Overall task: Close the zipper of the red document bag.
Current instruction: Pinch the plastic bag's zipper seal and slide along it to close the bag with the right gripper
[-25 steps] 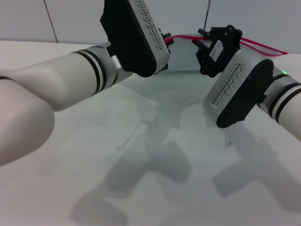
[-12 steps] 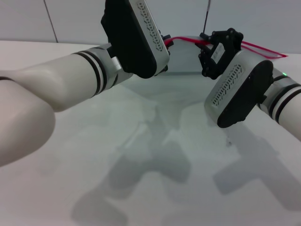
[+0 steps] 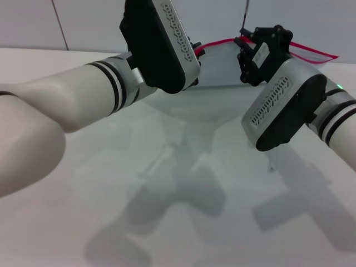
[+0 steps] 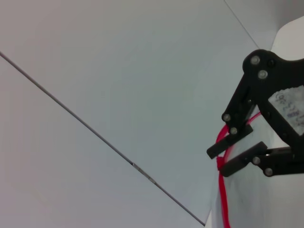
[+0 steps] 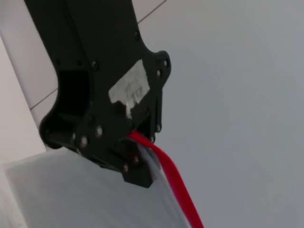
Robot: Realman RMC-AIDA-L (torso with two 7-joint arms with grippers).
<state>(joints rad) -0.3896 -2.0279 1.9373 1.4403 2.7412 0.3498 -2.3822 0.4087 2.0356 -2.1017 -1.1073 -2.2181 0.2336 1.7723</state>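
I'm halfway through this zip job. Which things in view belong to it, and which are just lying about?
Part of the job:
- red document bag
- zipper
- left pincer, clamped at the zipper's end
- right pincer, closed on the zipper farther along

Just background:
- table
- wall

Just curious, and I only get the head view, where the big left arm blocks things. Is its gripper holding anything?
Observer: Yes. The right wrist view shows the left gripper shut on the zip at the edge of the bag.
Operator: And the other one? From here its fingers look closed on the red zip.
Observer: The left wrist view shows the right gripper with the red zip running between its closed fingers.
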